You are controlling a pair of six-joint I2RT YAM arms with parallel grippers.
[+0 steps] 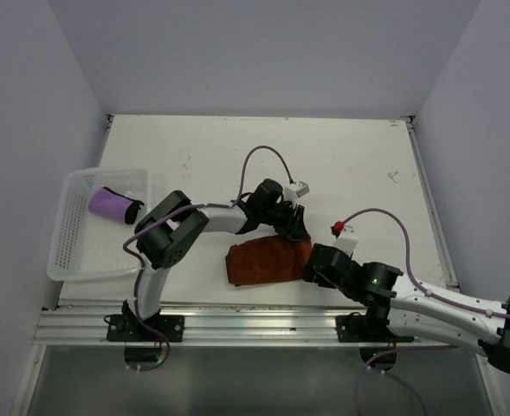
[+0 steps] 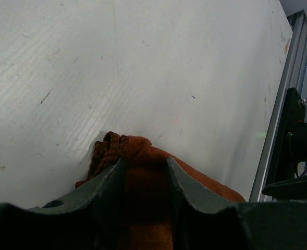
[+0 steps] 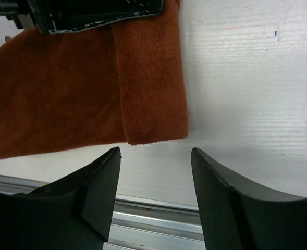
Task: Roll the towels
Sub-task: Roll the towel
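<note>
Towel, rust orange-brown (image 1: 267, 262): lies flat on the desk (image 1: 341, 165) close to its near edge, between the two arm bases. Long axis runs left to right, parallel to that edge. Its right end is doubled over into a narrow folded strip, clearest in the right wrist view. The far right corner is covered by the left hand (image 1: 291, 227). In the left wrist view only a bunched hump of cloth shows past the fingers (image 2: 109, 182), and the rest is cut off by the frame.

Left hand: narrow, with the orange cloth gathered and pinched between both fingers at that far right corner.

Right hand (image 3: 156, 177): wide apart, holding nothing, over bare desk. The towel's near right corner sits just beyond its right finger, apart from it.

Towel, purple (image 1: 112, 204): a short roll lying in the far part of the white perforated basket (image 1: 73, 251) at the desk's left side, well apart from both hands. Long axis roughly left to right, dark end pointing right. Too small to make out its folds.
</note>
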